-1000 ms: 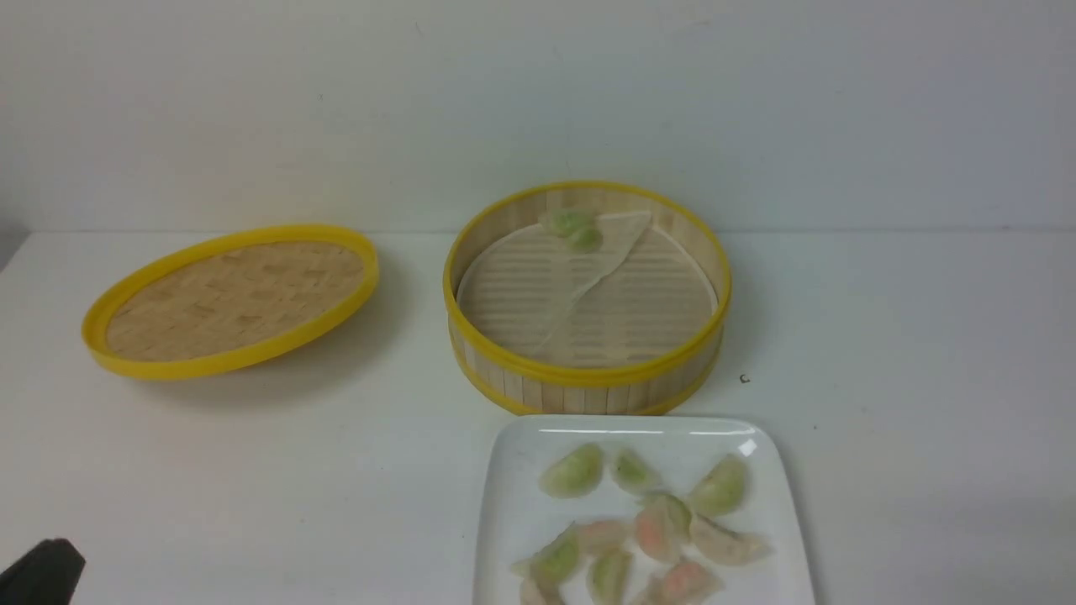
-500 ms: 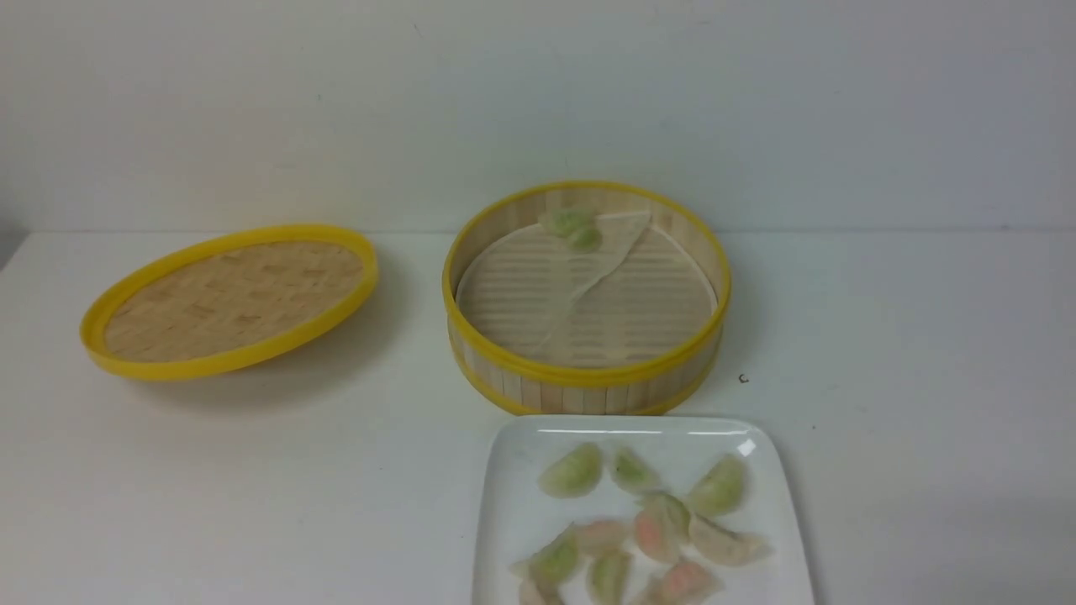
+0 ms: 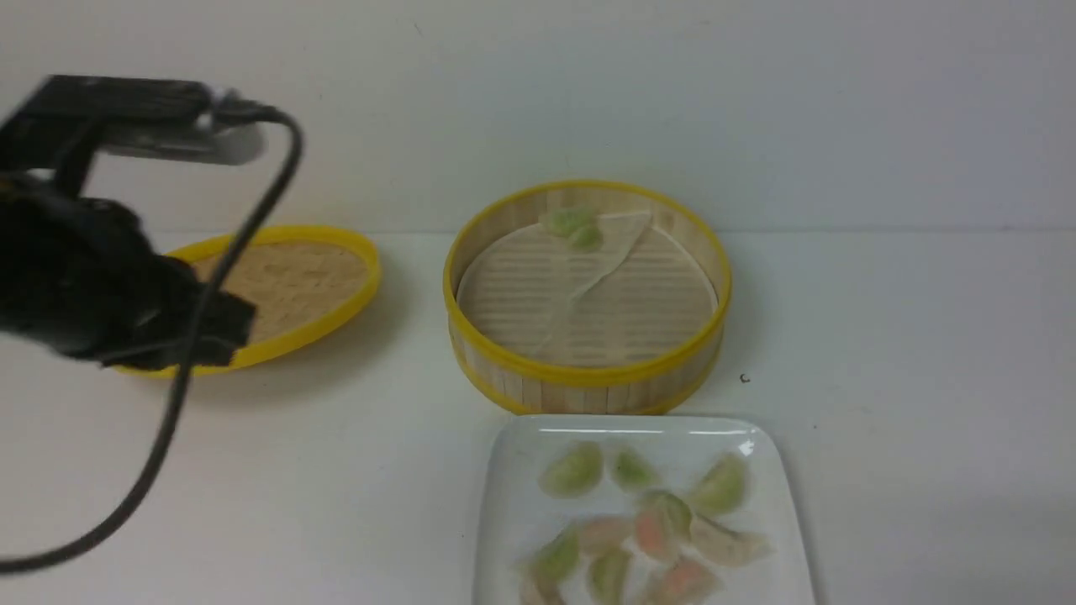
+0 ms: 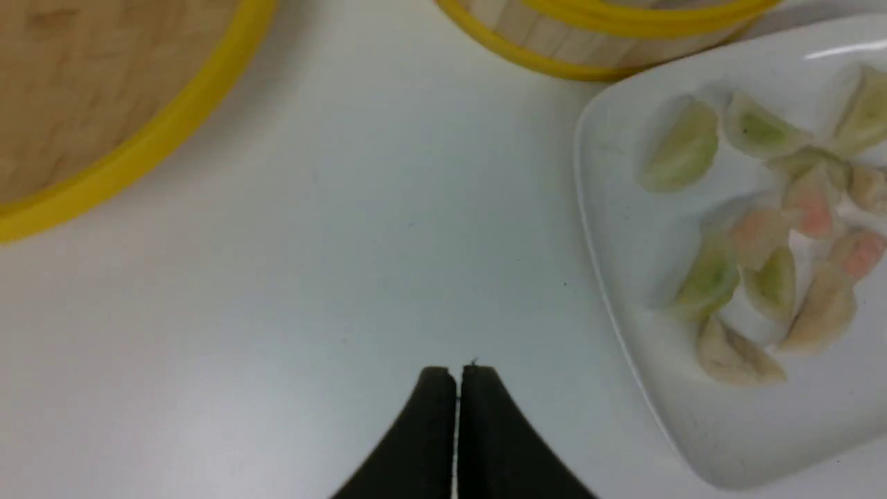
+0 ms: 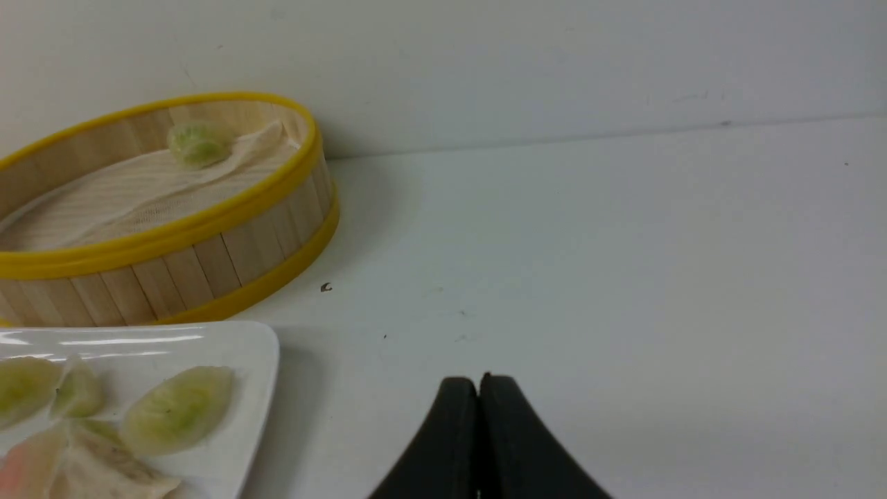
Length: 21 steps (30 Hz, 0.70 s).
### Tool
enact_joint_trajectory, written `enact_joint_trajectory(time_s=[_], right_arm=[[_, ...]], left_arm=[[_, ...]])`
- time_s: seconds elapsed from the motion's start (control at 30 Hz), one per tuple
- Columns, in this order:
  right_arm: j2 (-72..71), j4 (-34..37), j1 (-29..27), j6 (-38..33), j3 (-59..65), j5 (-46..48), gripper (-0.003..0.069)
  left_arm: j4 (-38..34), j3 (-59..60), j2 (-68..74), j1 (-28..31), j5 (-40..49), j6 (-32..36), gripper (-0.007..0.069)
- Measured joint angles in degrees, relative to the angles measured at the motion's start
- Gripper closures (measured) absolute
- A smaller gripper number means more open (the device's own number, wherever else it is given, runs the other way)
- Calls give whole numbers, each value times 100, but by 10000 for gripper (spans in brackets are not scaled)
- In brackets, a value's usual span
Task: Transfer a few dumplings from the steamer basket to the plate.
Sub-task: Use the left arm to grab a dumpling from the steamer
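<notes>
Dumplings [image 3: 576, 225] left in the steamer basket [image 3: 588, 374] sit as a small green clump against its far wall, on the creased paper liner [image 3: 588, 294]; whether it is one or two cannot be told. Just in front of the basket, the white plate [image 3: 508, 512] already carries a heap of green and pink pieces [image 3: 651, 529], so the job looks nearly done.

The left gripper [image 4: 457, 373], fingers pressed together on nothing, hangs over bare table [image 4: 277, 277]. Its arm [image 3: 92, 294] shows blurred above the near edge of the lid [image 3: 311, 277]. The right gripper [image 5: 478, 382], likewise closed and empty, sits low over the table to the right of the plate, outside the front view.

From the left gripper the clump lies to the right and farther back, beyond the basket's near wall. From the right gripper it lies to the left and back. Neither is clearly nearer.

The clump's long side appears to follow the far wall, left to right. A grip across it would likely need the fingers opened and lined front to back, coming down from above to clear the rim.
</notes>
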Motion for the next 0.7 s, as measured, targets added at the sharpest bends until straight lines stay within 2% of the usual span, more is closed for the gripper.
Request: enact_joint_trajectory(time_s=[0.07, 0.2, 0.33, 0.7], right_arm=[[0, 0, 0, 0, 0, 0, 674], [0, 0, 0, 0, 0, 0, 674], [0, 0, 0, 0, 0, 0, 674], [0, -1, 0, 0, -1, 0, 674]], left_arm=[[-12, -242, 339, -122, 0, 164, 634], [147, -1587, 1644, -828, -7, 429, 634], [312, -2607, 2554, -1165, 61, 571, 634], [400, -6521, 5662, -1277, 731, 1195, 634]])
